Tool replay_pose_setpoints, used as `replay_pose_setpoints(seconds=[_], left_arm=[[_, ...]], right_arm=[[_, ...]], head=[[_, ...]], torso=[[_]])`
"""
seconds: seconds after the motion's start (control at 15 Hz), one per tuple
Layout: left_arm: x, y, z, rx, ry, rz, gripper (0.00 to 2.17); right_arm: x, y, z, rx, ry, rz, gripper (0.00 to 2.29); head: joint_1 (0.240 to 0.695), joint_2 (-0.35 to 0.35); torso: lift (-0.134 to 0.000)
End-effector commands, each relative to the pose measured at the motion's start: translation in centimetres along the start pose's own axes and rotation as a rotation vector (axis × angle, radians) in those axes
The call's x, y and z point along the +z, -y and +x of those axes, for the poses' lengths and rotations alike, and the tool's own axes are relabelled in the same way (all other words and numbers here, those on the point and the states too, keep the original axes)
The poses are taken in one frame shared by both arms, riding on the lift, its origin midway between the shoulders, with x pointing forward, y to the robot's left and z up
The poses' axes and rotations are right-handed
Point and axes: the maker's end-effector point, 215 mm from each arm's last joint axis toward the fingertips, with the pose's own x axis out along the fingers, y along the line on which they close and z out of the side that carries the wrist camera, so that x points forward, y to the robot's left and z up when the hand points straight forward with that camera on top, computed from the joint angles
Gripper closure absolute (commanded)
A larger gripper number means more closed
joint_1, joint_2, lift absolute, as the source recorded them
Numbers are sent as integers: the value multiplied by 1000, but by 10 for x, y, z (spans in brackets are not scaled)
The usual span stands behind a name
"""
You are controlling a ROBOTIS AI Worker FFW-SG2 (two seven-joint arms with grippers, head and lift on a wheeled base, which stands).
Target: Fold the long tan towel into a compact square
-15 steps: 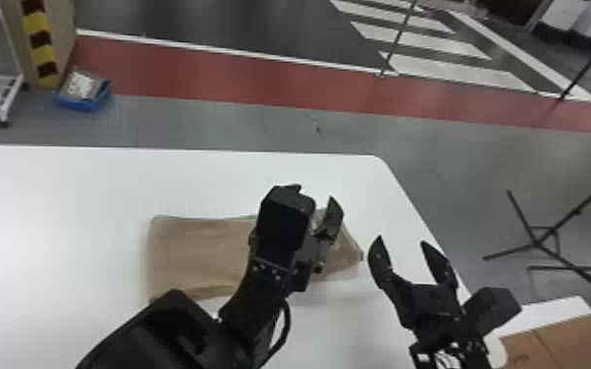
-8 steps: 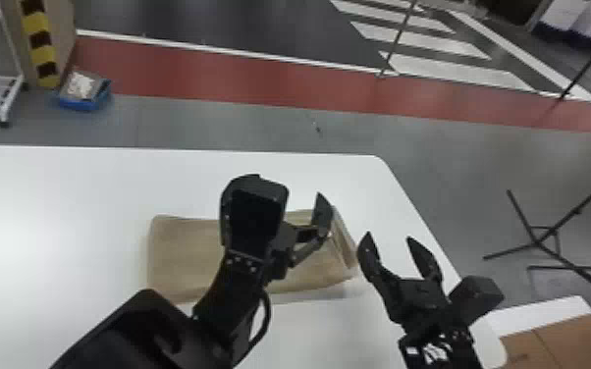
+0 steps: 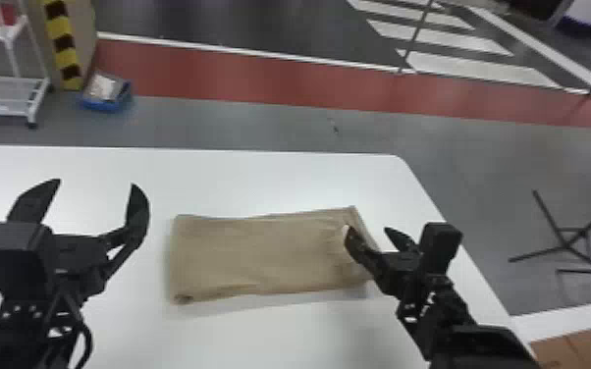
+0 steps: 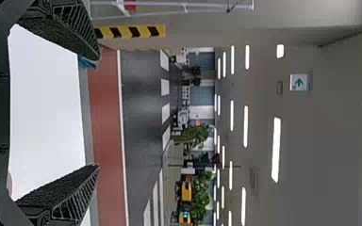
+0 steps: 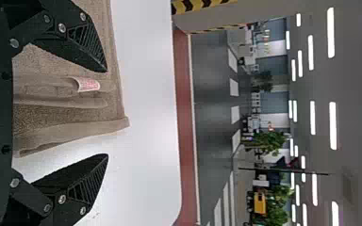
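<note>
Head view: the rectangular tan cloth towel lies flat on the white, round-cornered table, between its far edge and right edge. The black two-fingered left gripper, fingers spread, is left of the towel; the matching right gripper, also spread, is at the towel's right end, contact unclear.

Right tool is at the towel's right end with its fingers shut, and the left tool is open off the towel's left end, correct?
Not quite: the right tool has its fingers spread open, as the right wrist view shows. The rest holds.
</note>
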Motion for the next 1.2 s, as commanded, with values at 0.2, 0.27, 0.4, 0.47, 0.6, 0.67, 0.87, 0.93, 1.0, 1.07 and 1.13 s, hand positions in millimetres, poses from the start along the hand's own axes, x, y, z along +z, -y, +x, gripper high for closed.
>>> replay_pose_setpoints(seconds=[0.2, 0.27, 0.4, 0.47, 0.6, 0.67, 0.87, 0.93, 1.0, 1.07, 1.13], left_arm=[[0, -24, -17, 28, 36, -13, 83], [1, -21, -16, 21, 37, -15, 83], [1, -10, -15, 2, 40, -25, 87], [-1, -5, -16, -6, 35, -25, 87], [-4, 0, -17, -14, 30, -25, 87], [-5, 0, -17, -14, 29, -24, 87], [-6, -2, -17, -8, 27, -23, 87], [-6, -4, -17, -4, 27, -23, 87], [-5, -4, -17, -4, 30, -24, 87], [-3, -3, -17, -5, 34, -26, 87], [-2, -2, -17, -8, 37, -26, 87]], right_arm=[[-14, -20, 21, 61, -95, -1, 346], [-14, -23, 21, 65, -99, -3, 346], [-14, -24, 21, 67, -101, -6, 346], [-19, -22, 23, 64, -129, -6, 346], [-32, -22, 25, 61, -192, -16, 350], [-35, -21, 25, 58, -207, -13, 350], [-36, -19, 28, 55, -224, -13, 454], [-37, -20, 28, 57, -228, -11, 505], [-35, -22, 29, 61, -224, -10, 505], [-32, -25, 29, 67, -213, -10, 505], [-32, -26, 28, 71, -212, -11, 505]], head=[[695, -178], [695, -173], [695, -170], [695, -171], [695, -181], [695, -185], [695, -191], [695, -191], [695, -191], [695, -190], [695, -189]], torso=[[-123], [-123], [-123], [-123], [-123], [-123], [-123], [-123], [-123], [-123], [-123]])
